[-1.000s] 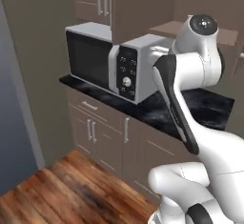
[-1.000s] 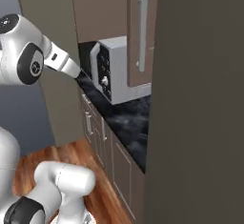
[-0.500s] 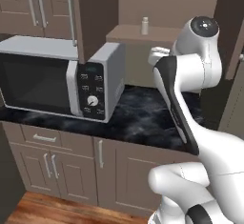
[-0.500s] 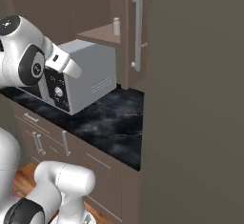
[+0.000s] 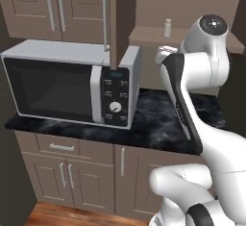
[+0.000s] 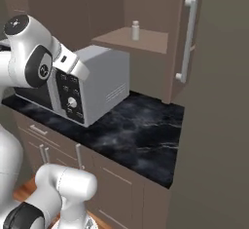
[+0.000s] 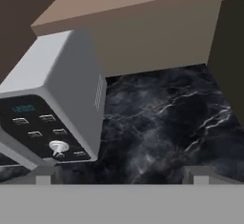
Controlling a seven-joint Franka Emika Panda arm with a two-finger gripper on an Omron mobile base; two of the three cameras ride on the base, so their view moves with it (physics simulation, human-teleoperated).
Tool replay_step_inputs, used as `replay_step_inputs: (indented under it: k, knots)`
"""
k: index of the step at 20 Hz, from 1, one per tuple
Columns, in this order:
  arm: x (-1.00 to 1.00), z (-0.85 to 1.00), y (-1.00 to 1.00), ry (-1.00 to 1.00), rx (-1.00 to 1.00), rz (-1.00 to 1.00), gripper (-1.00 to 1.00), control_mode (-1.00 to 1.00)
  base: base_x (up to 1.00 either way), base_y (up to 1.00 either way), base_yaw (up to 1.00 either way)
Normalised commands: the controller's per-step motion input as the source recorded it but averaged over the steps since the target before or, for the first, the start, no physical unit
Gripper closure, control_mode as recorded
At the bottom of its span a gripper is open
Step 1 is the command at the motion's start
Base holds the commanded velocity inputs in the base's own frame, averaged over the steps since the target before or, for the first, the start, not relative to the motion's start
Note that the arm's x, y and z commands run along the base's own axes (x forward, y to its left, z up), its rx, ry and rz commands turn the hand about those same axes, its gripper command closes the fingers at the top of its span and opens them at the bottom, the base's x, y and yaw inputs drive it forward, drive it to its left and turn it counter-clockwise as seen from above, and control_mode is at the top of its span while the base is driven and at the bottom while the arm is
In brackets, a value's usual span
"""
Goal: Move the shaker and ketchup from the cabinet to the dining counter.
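Standing on the cabinet (image 6: 146, 40) shelf, shaker (image 6: 135, 30) well beyond the wide-open, empty hand (image 7: 119, 173).

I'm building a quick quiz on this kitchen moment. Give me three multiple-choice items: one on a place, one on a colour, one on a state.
1. Where does the shaker stand?
A. on the open cabinet shelf
B. on top of the microwave
C. on the worktop

2. What colour is the worktop?
A. plain white
B. black with pale veins
C. light wood

3. How is the microwave door?
A. swung wide open
B. missing
C. closed

Answers:
1. A, it sits on the brown shelf above and behind the microwave.
2. B, the hand view shows dark marble with white streaks.
3. C, the dark door lies flush with the front beside the control panel.
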Motion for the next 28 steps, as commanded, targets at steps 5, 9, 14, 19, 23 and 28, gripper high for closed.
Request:
replay_step_inputs:
  k: [5, 9, 14, 19, 23, 28]
  knots:
    - [0.0, 0.0, 0.0, 0.0, 0.0, 0.0, -1.0, 1.0, 0.29, 0.02, -0.02]
    - [0.0, 0.0, 0.0, 0.0, 0.0, 0.0, -1.0, 1.0, 0.18, -0.15, -0.07]
    - [0.0, 0.0, 0.0, 0.0, 0.0, 0.0, -1.0, 1.0, 0.11, -0.05, -0.19]
    - [0.0, 0.0, 0.0, 0.0, 0.0, 0.0, -1.0, 1.0, 0.07, 0.0, -0.3]
    - [0.0, 0.0, 0.0, 0.0, 0.0, 0.0, -1.0, 1.0, 0.12, 0.0, -0.35]
    - [0.0, 0.0, 0.0, 0.0, 0.0, 0.0, -1.0, 1.0, 0.18, 0.0, -0.35]
